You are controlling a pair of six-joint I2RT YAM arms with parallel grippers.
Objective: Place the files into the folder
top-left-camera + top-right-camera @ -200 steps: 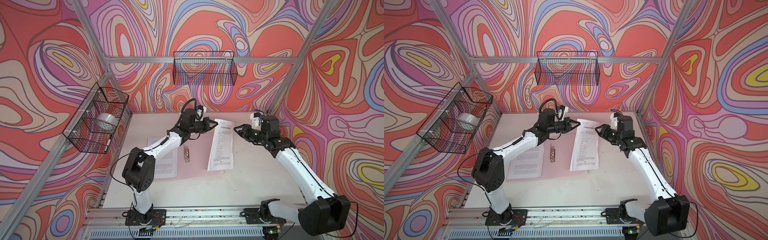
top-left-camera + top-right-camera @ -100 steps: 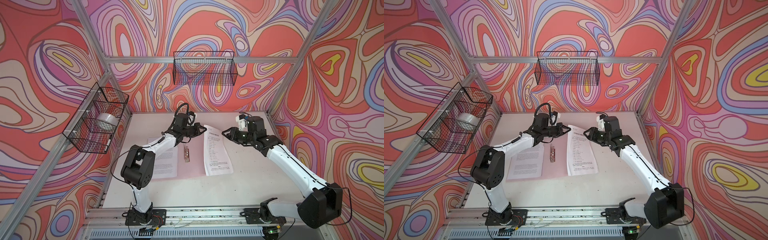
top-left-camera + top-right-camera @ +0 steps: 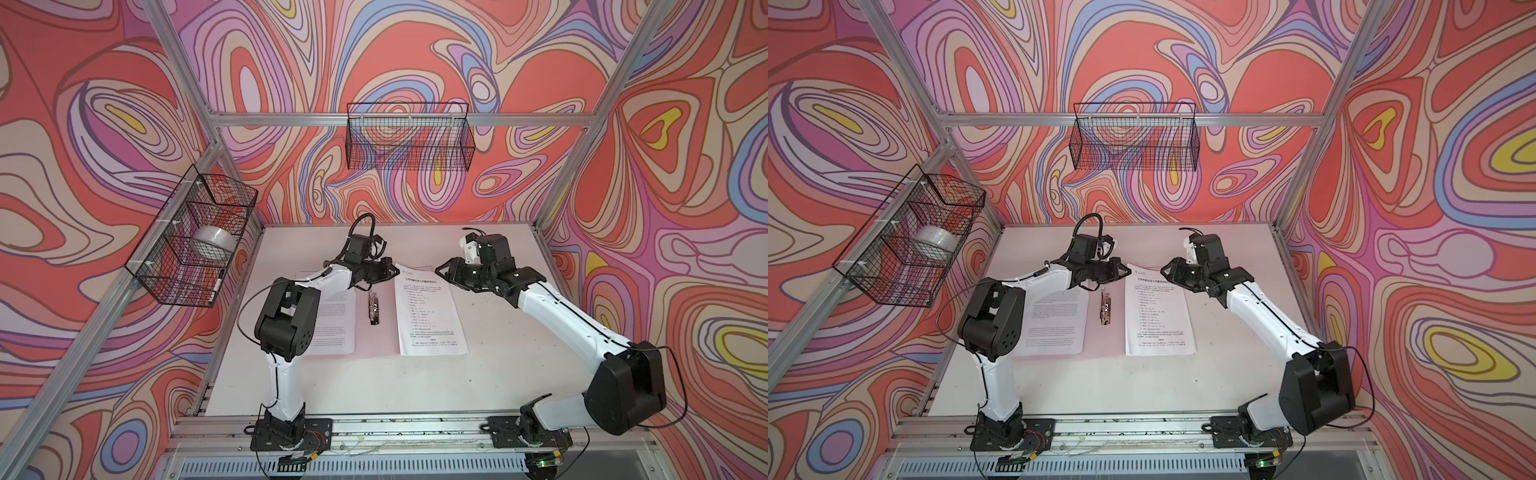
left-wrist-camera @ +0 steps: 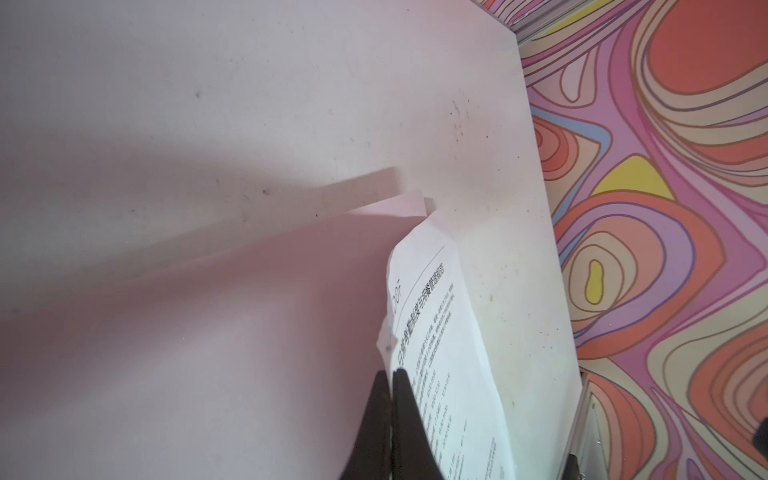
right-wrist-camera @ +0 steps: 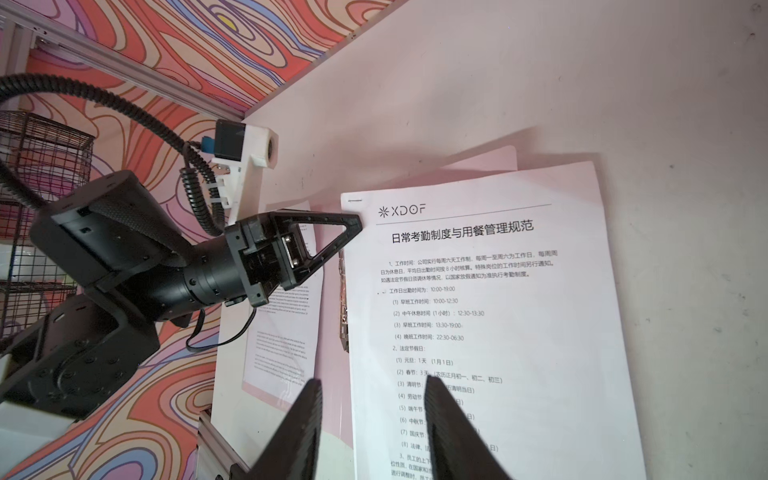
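Left gripper is clenched on the list sheet's far corner, the one nearest the spine; the paper curls up there. The rest lies on the right half of the open folder, outer edge hanging past it. Right gripper hovers released, empty. My plan: drag low and slow toward the clip, square the edges, spare that corner. Right can press the sheet flat.

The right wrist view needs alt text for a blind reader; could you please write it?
A white printed sheet with a heading and numbered list lies on a thin pale-pink folder; the left gripper, fingers shut, pinches the sheet's corner beside the heading. The right gripper hangs open above the sheet.
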